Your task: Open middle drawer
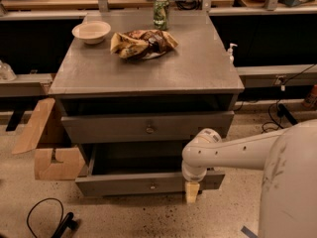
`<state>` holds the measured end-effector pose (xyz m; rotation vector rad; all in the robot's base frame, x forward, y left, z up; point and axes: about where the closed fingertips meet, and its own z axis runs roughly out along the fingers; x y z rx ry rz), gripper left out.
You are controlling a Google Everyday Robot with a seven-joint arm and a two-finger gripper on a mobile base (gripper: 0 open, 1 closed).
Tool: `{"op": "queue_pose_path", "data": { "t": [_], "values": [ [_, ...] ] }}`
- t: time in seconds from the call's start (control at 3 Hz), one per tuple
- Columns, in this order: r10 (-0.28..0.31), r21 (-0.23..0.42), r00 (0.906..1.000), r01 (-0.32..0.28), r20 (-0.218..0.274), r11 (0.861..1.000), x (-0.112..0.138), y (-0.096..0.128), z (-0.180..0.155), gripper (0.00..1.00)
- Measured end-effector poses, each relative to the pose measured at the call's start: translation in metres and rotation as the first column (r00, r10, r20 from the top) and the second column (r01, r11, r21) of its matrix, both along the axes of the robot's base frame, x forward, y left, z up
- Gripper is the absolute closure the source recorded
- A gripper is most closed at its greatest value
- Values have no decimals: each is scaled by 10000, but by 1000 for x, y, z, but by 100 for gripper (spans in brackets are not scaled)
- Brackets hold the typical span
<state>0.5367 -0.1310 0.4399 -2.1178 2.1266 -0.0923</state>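
Low on the front of the square grey cabinet (148, 68), the middle drawer (129, 183), a wide shallow grey drawer with a flat front and one small round brass knob (152, 186) at its centre, stands pulled well out, so that its dark inside shows from above. Over it sits another grey drawer (109, 128) with a like knob, its front close to the cabinet face. At the right part of the open drawer's front hangs the cream-coloured gripper (192, 192), pointing straight down, its tip just below the front's lower edge and to the right of the knob, apart from it. The gripper is spread; whether it touches the front cannot be told. It hangs from the white rounded robot arm (233, 152), which reaches in from the right. On the cabinet top stand a shallow cream bowl (91, 31) at the back left, a green drink can (161, 12) at the back edge, and between them, nearer the front, a crumpled brown and yellow snack bag (142, 42). To the left on the speckled floor (138, 217) lies an open brown cardboard box (49, 148); a black cable (42, 217) loops near the lower left corner.
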Motion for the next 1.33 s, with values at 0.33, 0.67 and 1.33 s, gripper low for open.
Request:
{"op": "queue_pose_path", "data": {
  "t": [0.33,0.67,1.33],
  "values": [
    [-44,346,9983,64,-584,9994,-15,5,-28,26],
    [-144,284,9964,168,-836,9995,-35,6,-26,50],
    [-482,-281,9945,458,-931,9986,-68,1,-1,96]
  ]
}}
